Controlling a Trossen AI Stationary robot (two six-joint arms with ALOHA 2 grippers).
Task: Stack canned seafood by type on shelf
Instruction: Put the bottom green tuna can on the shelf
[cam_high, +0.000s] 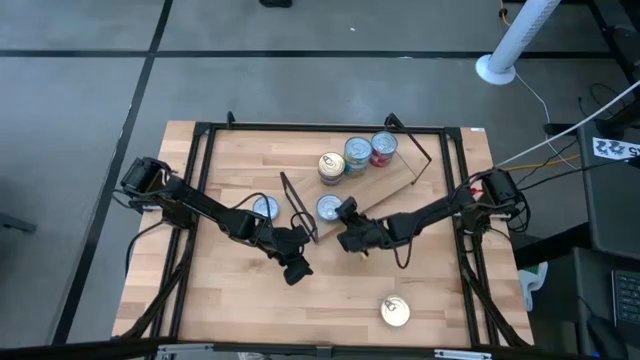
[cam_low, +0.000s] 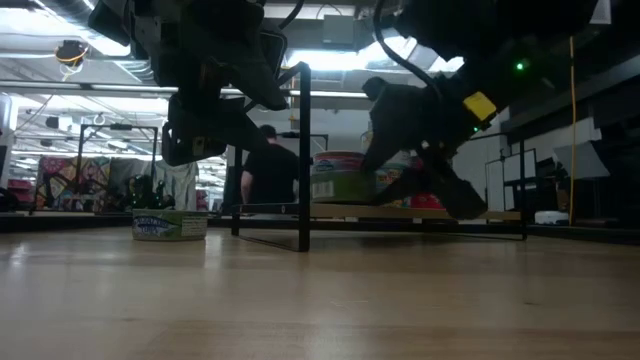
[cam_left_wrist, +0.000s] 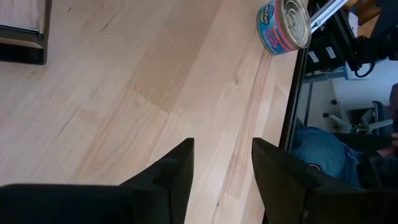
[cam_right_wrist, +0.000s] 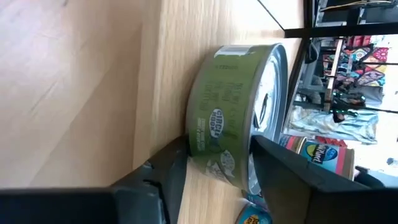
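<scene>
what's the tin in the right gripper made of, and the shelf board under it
The tin looks like metal: its lid is shiny silver with a pull tab, and its side carries a printed green label, paper or lacquer, I cannot tell which. The shelf board looks like light wood with a matt finish and visible grain. The right gripper has one finger on each side of the tin.

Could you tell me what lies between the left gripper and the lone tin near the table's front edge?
Only bare tabletop lies between the left gripper and that tin; the left wrist view shows this best.
</scene>
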